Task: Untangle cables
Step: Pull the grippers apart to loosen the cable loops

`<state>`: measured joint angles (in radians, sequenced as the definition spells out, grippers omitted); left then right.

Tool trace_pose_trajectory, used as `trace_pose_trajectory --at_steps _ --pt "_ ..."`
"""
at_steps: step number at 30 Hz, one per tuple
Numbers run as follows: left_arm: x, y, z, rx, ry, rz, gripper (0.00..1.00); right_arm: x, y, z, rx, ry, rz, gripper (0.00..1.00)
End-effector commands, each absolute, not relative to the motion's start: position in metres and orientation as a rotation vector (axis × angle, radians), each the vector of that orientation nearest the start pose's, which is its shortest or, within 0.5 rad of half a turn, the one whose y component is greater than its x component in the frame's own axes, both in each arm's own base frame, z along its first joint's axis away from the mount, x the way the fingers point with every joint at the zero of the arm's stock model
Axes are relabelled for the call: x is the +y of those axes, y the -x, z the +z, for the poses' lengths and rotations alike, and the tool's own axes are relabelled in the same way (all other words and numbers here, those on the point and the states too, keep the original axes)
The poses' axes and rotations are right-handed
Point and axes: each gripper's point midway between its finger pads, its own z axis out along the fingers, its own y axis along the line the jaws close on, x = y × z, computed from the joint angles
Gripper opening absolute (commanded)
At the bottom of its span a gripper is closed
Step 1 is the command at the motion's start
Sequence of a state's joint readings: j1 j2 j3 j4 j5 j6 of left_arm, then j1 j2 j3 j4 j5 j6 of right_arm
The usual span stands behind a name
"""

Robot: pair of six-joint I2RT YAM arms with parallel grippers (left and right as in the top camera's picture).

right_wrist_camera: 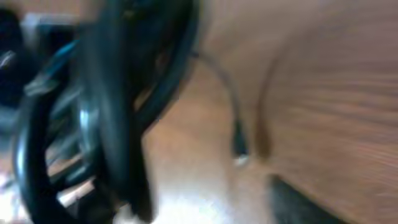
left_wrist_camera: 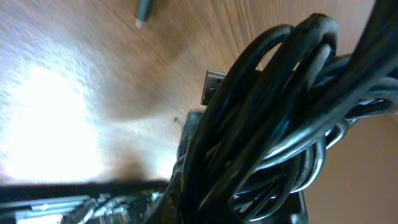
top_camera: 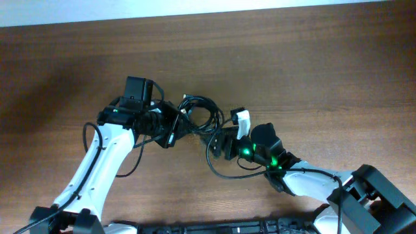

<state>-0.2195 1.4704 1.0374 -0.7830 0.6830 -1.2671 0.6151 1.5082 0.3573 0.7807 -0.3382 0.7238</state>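
Wooden tabletop (top_camera: pixel 312 78), cables (top_camera: pixel 201 112) bundled at centre, left tool (top_camera: pixel 170 129) clamped on them, right tool (top_camera: pixel 221 142) open, whether it is closing not discernible.

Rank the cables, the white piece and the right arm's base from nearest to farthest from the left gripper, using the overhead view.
1. cables: at the left gripper, just to its right.
2. white piece: farther right, on the right wrist.
3. right arm's base: bottom right corner.
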Motion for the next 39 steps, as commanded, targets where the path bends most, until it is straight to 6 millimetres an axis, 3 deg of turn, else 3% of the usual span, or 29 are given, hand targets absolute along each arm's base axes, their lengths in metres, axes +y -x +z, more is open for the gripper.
trace_pose_trajectory --at_steps 1,8,12,14,15,17,19,21,22,23,25,27,30,32,33,34,36,37,39 --pt "-0.183 -0.270 0.138 2.842 1.438 -1.288 0.00 0.247 -0.304 0.103 2.030 0.008 1.016 0.61" --pt "-0.178 -0.264 0.133 2.861 1.470 -1.220 0.00 0.251 -0.309 0.125 1.946 -0.059 1.110 0.61" --pt "-0.182 -0.262 0.134 2.897 1.348 -1.243 0.00 0.247 -0.316 0.131 1.911 -0.089 1.084 0.61" --pt "-0.191 -0.257 0.139 2.944 1.118 -1.308 0.00 0.236 -0.325 0.127 1.914 -0.152 1.003 0.09" --pt "-0.190 -0.258 0.139 2.948 1.023 -1.315 0.00 0.229 -0.328 0.119 1.935 -0.184 0.955 0.04" --pt "-0.180 -0.265 0.139 2.923 0.717 -1.304 0.00 0.198 -0.333 0.086 2.058 -0.268 0.815 0.04" --pt "-0.170 -0.283 0.143 2.829 0.488 -1.293 0.00 0.193 -0.327 0.078 2.131 -0.174 0.826 0.04" --pt "-0.167 -0.303 0.147 2.734 0.334 -1.249 0.00 0.200 -0.316 0.083 2.150 -0.005 0.904 0.04" --pt "-0.161 -0.319 0.146 2.683 0.309 -1.161 0.00 0.205 -0.299 0.085 2.182 0.137 0.987 0.04" --pt "-0.151 -0.334 0.143 2.644 0.319 -1.042 0.00 0.199 -0.289 0.079 2.241 0.157 1.020 0.04" --pt "-0.148 -0.343 0.144 2.612 0.313 -1.003 0.00 0.190 -0.279 0.081 2.263 0.196 1.073 0.04" --pt "-0.149 -0.350 0.149 2.568 0.224 -0.990 0.00 0.191 -0.270 0.099 2.185 0.330 1.172 0.04" --pt "-0.150 -0.356 0.154 2.530 0.175 -0.988 0.00 0.173 -0.274 0.092 2.227 0.242 1.149 0.04" --pt "-0.151 -0.359 0.156 2.511 0.139 -0.979 0.00 0.164 -0.275 0.089 2.243 0.218 1.139 0.28" --pt "-0.151 -0.359 0.157 2.507 0.144 -0.982 0.00 0.167 -0.270 0.093 2.228 0.243 1.194 0.59" --pt "-0.151 -0.359 0.157 2.516 0.222 -1.006 0.00 0.173 -0.264 0.099 2.208 0.282 1.261 0.73" --pt "-0.151 -0.359 0.157 2.533 0.563 -1.103 0.00 0.181 -0.255 0.105 2.229 0.235 1.384 0.83" --pt "-0.151 -0.357 0.155 2.536 0.802 -1.155 0.00 0.185 -0.252 0.105 2.249 0.207 1.416 0.86" --pt "-0.150 -0.346 0.148 2.503 1.338 -1.229 0.00 0.204 -0.243 0.111 2.216 0.324 1.439 0.87"
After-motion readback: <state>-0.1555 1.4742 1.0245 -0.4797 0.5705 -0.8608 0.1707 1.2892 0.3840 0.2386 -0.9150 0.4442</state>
